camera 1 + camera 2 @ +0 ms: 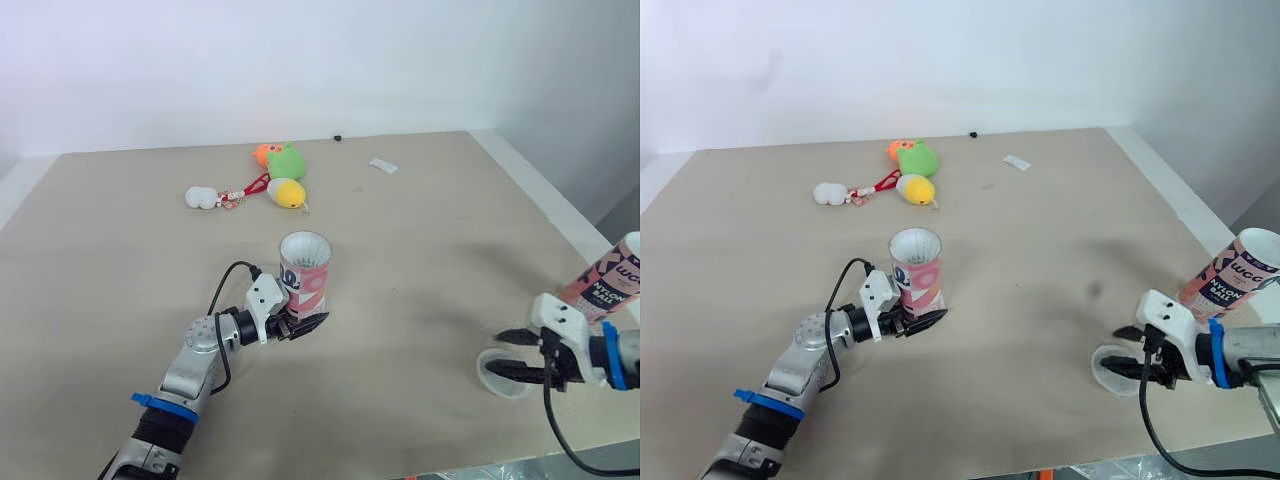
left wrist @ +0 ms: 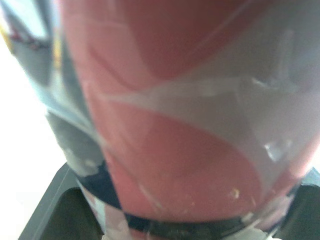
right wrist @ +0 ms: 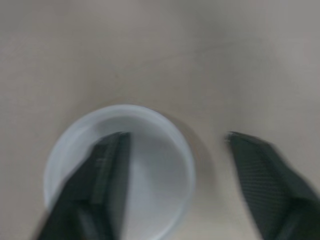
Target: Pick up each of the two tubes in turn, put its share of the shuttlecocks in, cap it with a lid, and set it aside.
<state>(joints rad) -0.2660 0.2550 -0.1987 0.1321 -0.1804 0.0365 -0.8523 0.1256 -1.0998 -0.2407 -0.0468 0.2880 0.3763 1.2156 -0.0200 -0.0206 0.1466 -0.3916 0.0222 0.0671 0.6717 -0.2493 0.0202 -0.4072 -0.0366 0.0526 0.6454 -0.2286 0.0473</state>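
Note:
A pink patterned tube [image 1: 305,272] stands upright mid-table with its mouth open. My left gripper [image 1: 306,324] is shut on its base; the tube's wall [image 2: 190,125] sits close up between the fingers [image 2: 50,205] in the left wrist view. A second tube [image 1: 611,277] stands at the table's right edge. My right gripper [image 1: 497,353] is open and low over a translucent white lid [image 3: 150,175] lying flat. One finger [image 3: 107,165] is above the lid's inside, the other outside its rim. Several coloured toys [image 1: 284,163] lie at the far side.
A small white scrap [image 1: 383,165] and a tiny black object [image 1: 338,137] lie near the far edge. The table [image 1: 420,250] ends close to the right of the second tube and lid. A wide bare stretch separates the two tubes.

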